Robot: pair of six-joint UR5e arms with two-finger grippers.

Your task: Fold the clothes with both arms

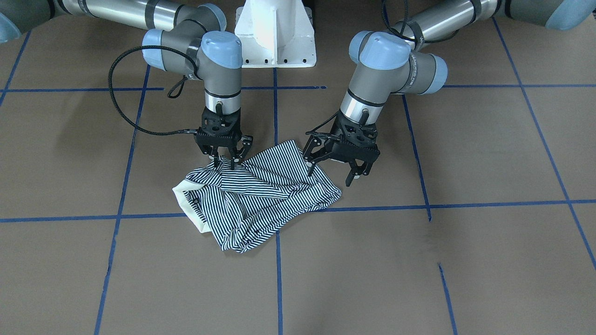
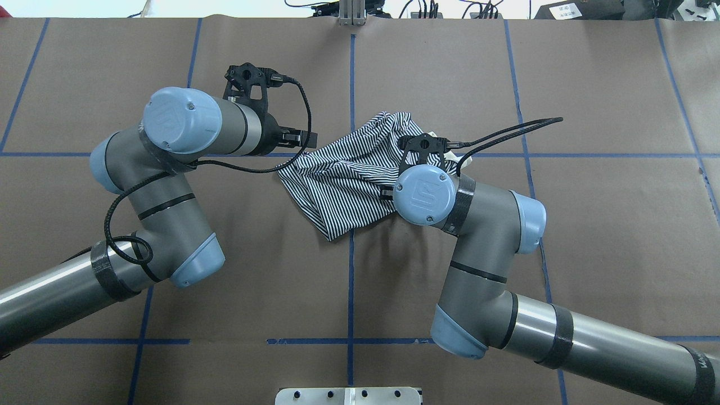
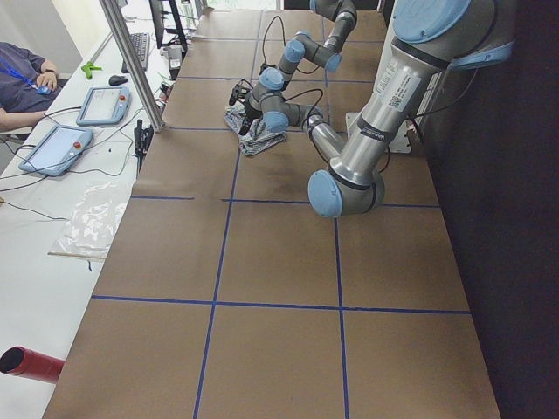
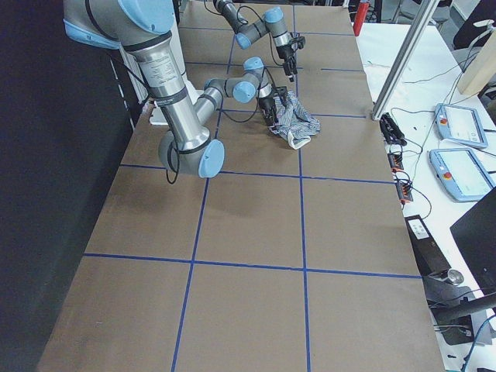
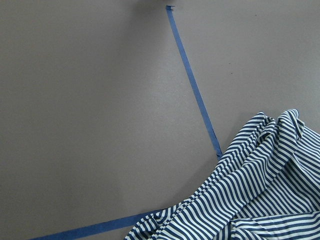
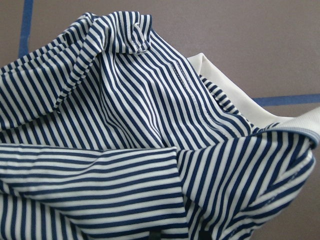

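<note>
Two silver-grey arms (image 2: pixel 485 242), pale blue joint caps (image 2: pixel 424 196), looping black cables (image 1: pixel 158 134).

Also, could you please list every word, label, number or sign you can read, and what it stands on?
"UR": logo on the blue wrist cap of the right arm.
"UR": same logo, fainter, on the blue cap of the left arm.
Print on the arms' bands and tubes: too small to read.
Striped polo shirt: no readable label.
</note>
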